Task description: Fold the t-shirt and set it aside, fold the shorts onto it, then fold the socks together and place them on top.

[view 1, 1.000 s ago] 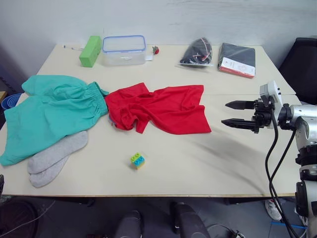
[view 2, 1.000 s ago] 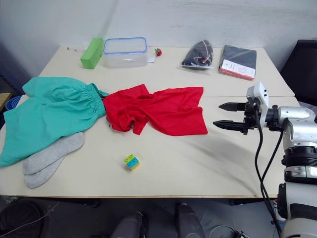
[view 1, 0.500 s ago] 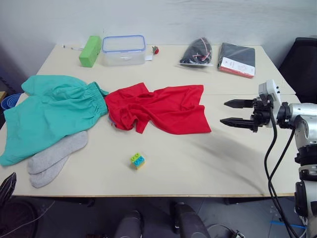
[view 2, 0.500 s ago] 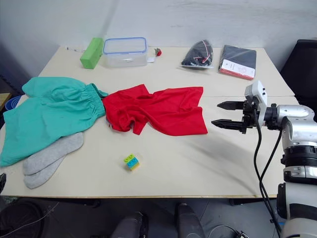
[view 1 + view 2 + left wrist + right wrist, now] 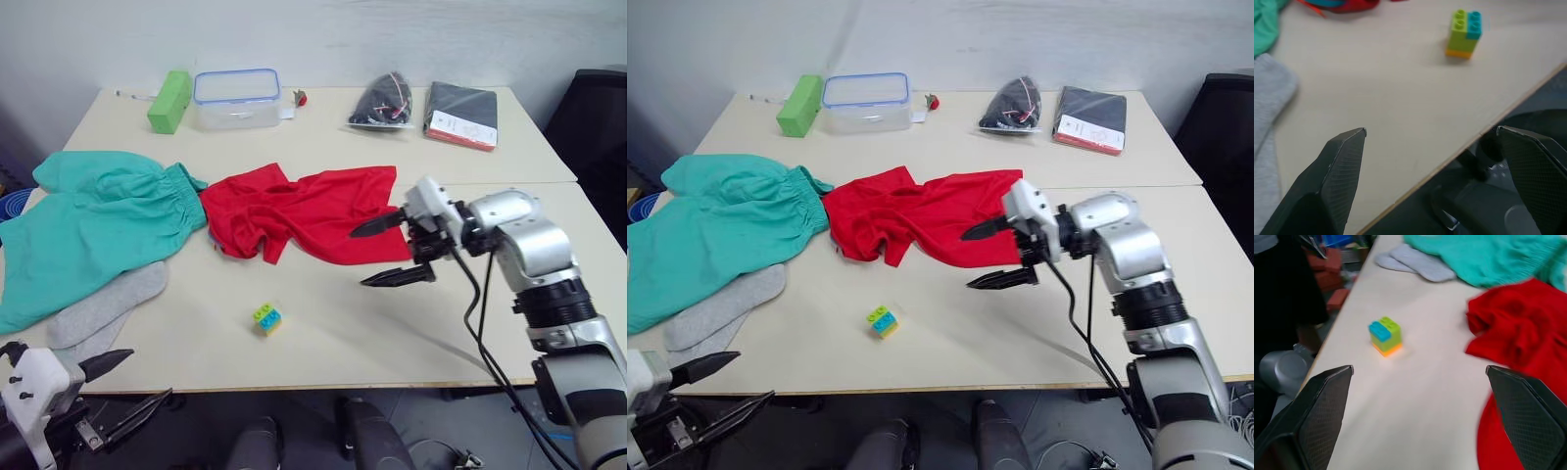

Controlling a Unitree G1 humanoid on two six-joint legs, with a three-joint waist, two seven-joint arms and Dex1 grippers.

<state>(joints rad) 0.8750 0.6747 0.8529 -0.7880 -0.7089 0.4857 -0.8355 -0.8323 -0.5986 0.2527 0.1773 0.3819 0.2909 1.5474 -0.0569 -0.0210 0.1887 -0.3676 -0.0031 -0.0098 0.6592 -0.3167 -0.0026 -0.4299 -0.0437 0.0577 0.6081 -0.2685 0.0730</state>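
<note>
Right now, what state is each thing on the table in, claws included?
Red cloth t-shirt: crumpled, unfolded.
Teal cloth shorts: spread flat, unfolded.
Light grey socks: lying side by side, unfolded.
Clear lidded plastic box: shut.
Right claw: open, at the t-shirt's edge.
Left claw: open, empty.

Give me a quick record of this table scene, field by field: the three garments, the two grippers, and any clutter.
t-shirt: bright red cloth t-shirt, crumpled, unfolded, mid-table
shorts: teal cloth shorts, spread flat, touching the t-shirt's left side
socks: light grey socks, side by side at the shorts' near edge
right gripper: jaws open, over the t-shirt's right edge
left gripper: jaws open, at the table's near edge
clutter: small toy brick block
</note>
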